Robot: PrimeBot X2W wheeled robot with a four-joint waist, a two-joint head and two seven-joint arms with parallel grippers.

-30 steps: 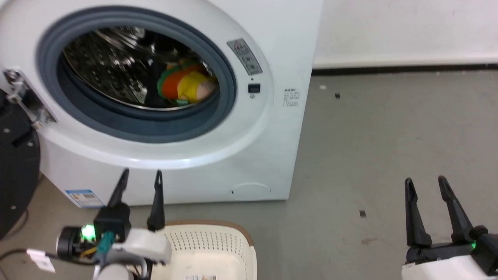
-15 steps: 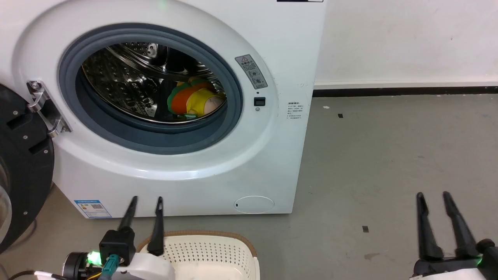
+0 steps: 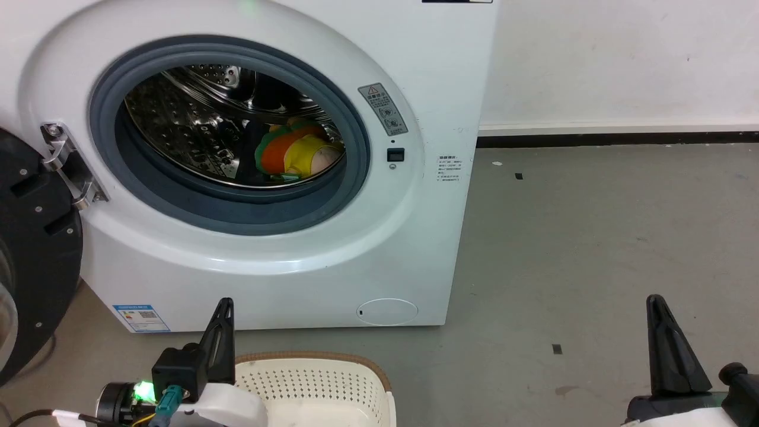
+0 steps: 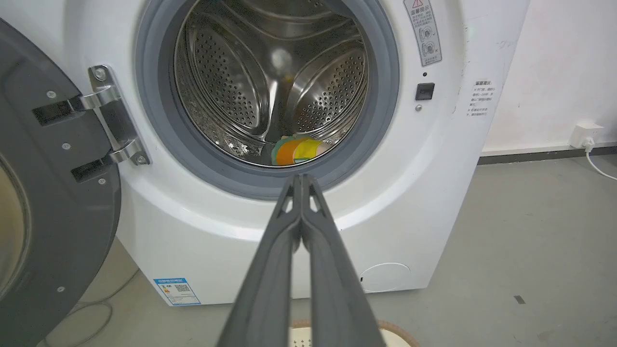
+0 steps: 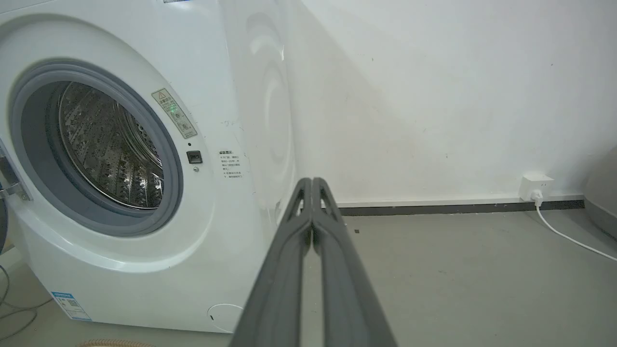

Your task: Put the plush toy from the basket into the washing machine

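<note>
Inside the steel drum (image 3: 178,118) of the washing machine (image 3: 427,237), low and toward its right side, the plush toy (image 3: 290,155) lies behind the grey gasket (image 3: 237,209), with its orange, green and yellow showing. My left pincer (image 3: 224,305) points up just before the machine's front. Its two fingers (image 4: 270,270) are pressed flat together with nothing between them. It stands over the far-left rim of the basket (image 3: 332,379), which sits on the floor (image 3: 593,249) close before the washer. My right pincer (image 3: 657,302) is well off to the right above bare floor, likewise closed tight and empty. The black door (image 3: 29,255) hangs open at the left.
</note>
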